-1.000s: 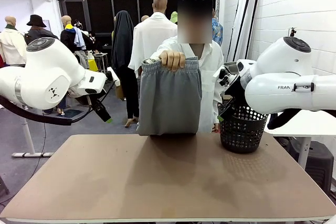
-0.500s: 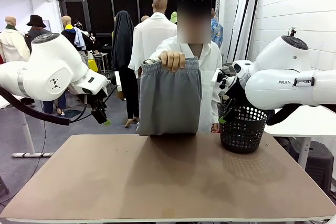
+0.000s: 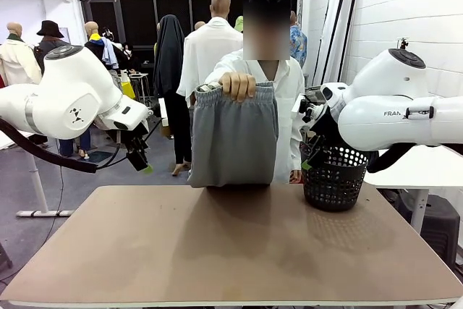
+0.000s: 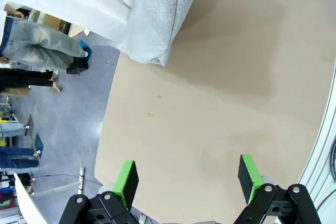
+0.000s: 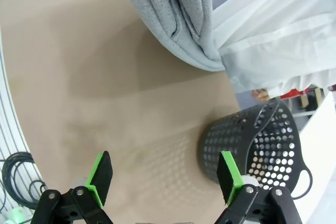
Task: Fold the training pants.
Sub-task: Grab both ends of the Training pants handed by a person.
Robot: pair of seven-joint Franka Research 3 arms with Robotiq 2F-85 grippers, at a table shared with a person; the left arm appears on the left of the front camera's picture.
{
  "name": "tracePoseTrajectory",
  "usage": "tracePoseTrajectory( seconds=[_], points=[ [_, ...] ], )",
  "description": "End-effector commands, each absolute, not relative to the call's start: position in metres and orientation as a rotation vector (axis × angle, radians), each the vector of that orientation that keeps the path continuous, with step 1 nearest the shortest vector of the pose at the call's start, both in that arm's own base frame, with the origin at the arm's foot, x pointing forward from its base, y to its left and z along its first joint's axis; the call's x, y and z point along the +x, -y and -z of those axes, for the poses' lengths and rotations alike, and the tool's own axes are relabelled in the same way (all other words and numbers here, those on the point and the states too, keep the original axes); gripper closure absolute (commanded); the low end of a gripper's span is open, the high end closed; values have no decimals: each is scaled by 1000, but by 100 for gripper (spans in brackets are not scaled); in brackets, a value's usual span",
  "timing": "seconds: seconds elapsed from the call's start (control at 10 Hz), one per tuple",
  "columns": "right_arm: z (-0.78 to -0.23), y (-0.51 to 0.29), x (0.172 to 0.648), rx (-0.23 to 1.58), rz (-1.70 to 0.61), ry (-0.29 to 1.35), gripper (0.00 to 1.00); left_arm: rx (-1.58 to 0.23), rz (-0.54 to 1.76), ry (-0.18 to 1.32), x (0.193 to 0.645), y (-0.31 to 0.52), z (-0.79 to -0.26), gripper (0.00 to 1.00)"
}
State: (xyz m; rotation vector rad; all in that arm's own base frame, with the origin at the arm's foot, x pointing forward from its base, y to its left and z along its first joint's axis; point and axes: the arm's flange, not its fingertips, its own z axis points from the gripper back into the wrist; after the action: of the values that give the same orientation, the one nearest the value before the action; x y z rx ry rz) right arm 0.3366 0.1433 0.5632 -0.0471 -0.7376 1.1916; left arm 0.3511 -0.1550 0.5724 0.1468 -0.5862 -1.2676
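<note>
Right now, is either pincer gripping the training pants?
No: the person's hand holds the training pants up; the left pincer and right pincer hang open.

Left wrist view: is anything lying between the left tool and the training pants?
No. In the left wrist view, the stretch of table between the left tool and the training pants is bare.

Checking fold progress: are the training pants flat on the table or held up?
Held up: a person's hand grips the waistband; the training pants hang, lower end at the table's far edge.
</note>
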Motion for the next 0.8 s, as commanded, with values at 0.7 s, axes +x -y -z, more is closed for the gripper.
tracePoseTrajectory(
  seconds=[0.7],
  points=[
    [-533,-139,406,158,-1419,915,0,76,1535,729,412,151,-542,0]
  ],
)
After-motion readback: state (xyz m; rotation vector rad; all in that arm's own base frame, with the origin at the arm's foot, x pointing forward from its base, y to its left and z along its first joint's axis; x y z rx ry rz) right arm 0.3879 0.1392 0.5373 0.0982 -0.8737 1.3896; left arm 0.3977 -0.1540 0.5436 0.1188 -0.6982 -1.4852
